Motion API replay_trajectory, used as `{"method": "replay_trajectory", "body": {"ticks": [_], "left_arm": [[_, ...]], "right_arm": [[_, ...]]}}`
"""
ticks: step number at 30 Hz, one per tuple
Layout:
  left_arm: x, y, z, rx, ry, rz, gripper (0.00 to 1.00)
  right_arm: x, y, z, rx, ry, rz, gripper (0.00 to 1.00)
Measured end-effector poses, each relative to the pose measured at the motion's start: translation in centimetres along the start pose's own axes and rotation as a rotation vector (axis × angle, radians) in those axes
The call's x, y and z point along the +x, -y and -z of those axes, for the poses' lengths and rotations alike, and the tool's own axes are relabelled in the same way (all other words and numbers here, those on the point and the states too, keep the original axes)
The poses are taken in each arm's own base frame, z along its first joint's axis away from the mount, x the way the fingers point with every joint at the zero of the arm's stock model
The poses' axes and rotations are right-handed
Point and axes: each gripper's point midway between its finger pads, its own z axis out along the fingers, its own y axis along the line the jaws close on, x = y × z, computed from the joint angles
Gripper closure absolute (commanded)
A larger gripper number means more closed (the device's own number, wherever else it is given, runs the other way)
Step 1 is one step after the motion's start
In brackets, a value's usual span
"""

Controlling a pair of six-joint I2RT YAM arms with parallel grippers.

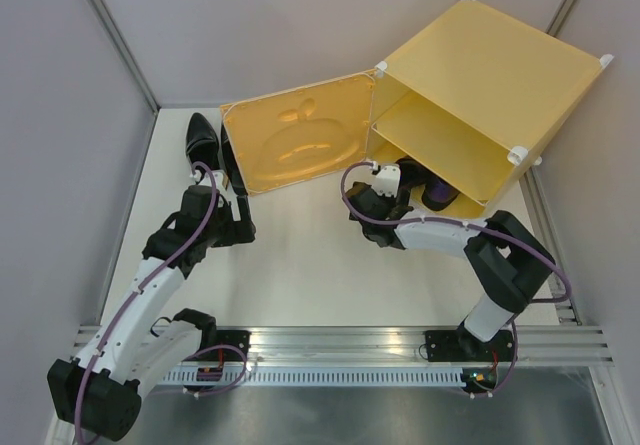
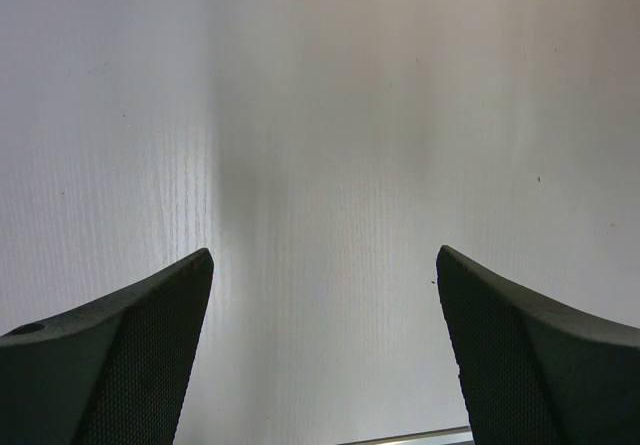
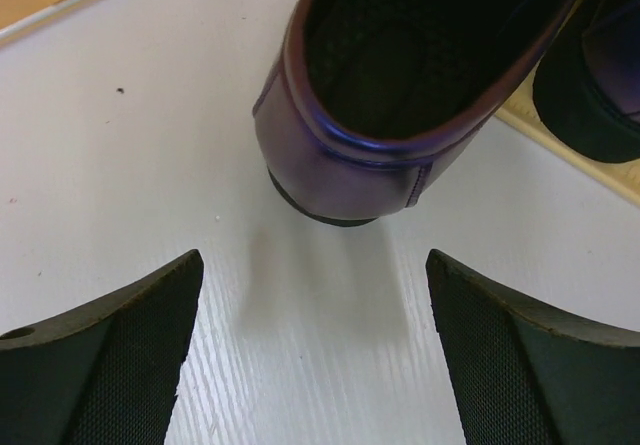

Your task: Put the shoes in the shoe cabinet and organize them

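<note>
**Station status: one purple shoe at the cabinet mouth, both claws open**

1. Left claw (image 2: 322,253): both fingers stand wide apart. Nothing lies between them. Below them only the bare white tabletop (image 1: 300,265) shows.

2. Black shoe (image 1: 203,143): rests at 10 o'clock on the tabletop, outside the cabinet, just beyond the free edge of the open door (image 1: 300,145). In the top view it may be a pair lying close together; this cannot be confirmed.

3. Shoe cabinet (image 1: 490,65): yellow, set at 1 o'clock on the tabletop. The door with the apple relief is swung out toward 9 o'clock. The inner shelf (image 1: 430,140) carries nothing visible.

4. Right claw (image 3: 313,255): fingers spread wide, gripping nothing. It sits at the cabinet mouth, just behind the heel of the purple shoe (image 3: 340,165), clear of it.

5. Purple shoe: upright, heel on the tabletop at the cabinet's lower edge, toe pointing into the bottom compartment.

6. Second dark shoe (image 3: 590,95): lies just beside the purple shoe at 3 o'clock, on the yellow cabinet floor.
</note>
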Motion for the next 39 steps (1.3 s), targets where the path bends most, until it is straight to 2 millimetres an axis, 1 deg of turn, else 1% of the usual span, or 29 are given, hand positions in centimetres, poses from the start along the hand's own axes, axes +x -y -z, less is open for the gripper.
{"method": "replay_trajectory", "body": {"ticks": [3,9,16,19,20,22,23,25,26,27,28,30,34,39], "left_arm": [[0.0,0.0,0.0,0.0,0.001,0.0,0.06],[0.0,0.0,0.0,0.0,0.001,0.0,0.06],[0.0,0.0,0.0,0.001,0.001,0.0,0.06],[0.0,0.0,0.0,0.001,0.001,0.0,0.06],[0.0,0.0,0.0,0.001,0.001,0.0,0.06],[0.0,0.0,0.0,0.0,0.0,0.0,0.06],[0.0,0.0,0.0,0.0,0.0,0.0,0.06],[0.0,0.0,0.0,0.0,0.0,0.0,0.06],[0.0,0.0,0.0,0.0,-0.001,0.0,0.06],[0.0,0.0,0.0,0.0,-0.002,0.0,0.06],[0.0,0.0,0.0,0.0,-0.002,0.0,0.06],[0.0,0.0,0.0,-0.001,-0.003,0.0,0.06],[0.1,0.0,-0.1,-0.002,-0.006,0.0,0.06],[0.1,0.0,-0.1,-0.003,-0.007,-0.001,0.06]], "right_arm": [[0.8,0.3,-1.1,0.048,0.012,-0.026,0.09],[2.4,0.5,-3.0,0.121,0.02,-0.051,0.12],[2.6,0.5,-4.3,0.16,0.033,-0.101,0.18],[2.4,0.8,-5.0,0.177,0.039,-0.123,0.27],[2.2,0.8,-5.3,0.18,0.041,-0.131,0.31],[2.0,1.0,-5.6,0.188,0.045,-0.14,0.35],[2.0,1.0,-5.6,0.188,0.046,-0.141,0.44],[2.0,1.0,-5.7,0.187,0.044,-0.137,0.51],[1.9,0.9,-5.7,0.181,0.044,-0.138,0.6],[1.8,1.0,-5.8,0.182,0.045,-0.136,0.63],[1.7,1.0,-5.9,0.182,0.043,-0.138,0.67],[1.7,1.1,-5.8,0.175,0.031,-0.124,0.71],[1.7,1.3,-5.7,0.161,0.004,-0.107,0.75],[1.7,1.4,-5.8,0.134,-0.037,-0.097,0.76]]}}
